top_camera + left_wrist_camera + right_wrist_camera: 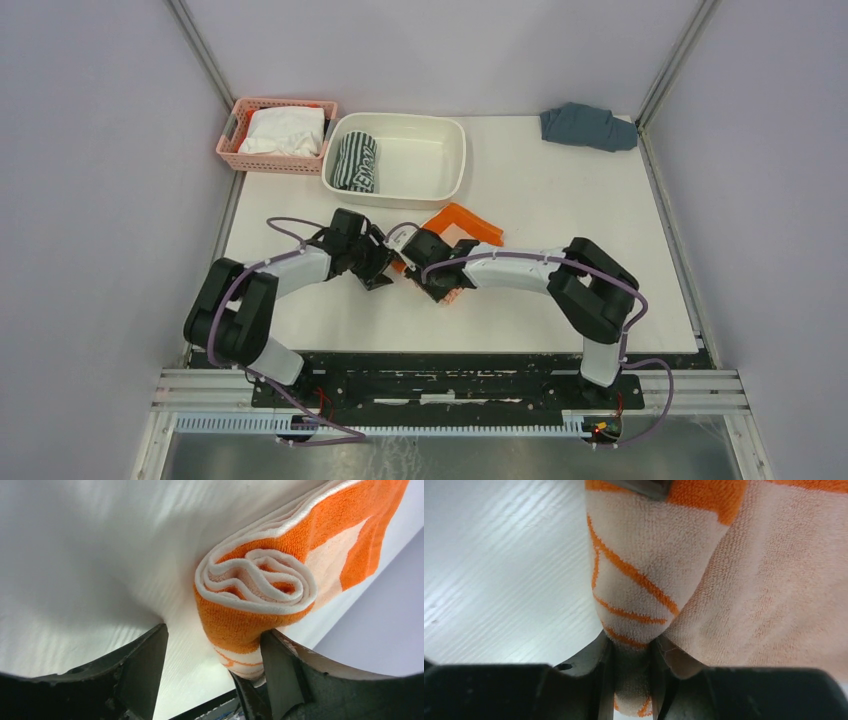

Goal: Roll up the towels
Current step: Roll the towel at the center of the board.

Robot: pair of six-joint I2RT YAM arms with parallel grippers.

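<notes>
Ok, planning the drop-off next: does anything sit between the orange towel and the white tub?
Nothing visible. Only table surface lies between the orange towel, pinched by the right gripper, and the white tub. The rolled striped towel fills the tub's left end; the rest is free.

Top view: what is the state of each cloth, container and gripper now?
orange towel, partly rolled
striped towel, rolled, inside the tub
white cloth, bunched in the basket
blue-grey cloth, crumpled on the table
left gripper, open at the rolled end
right gripper, shut on the orange towel
</notes>
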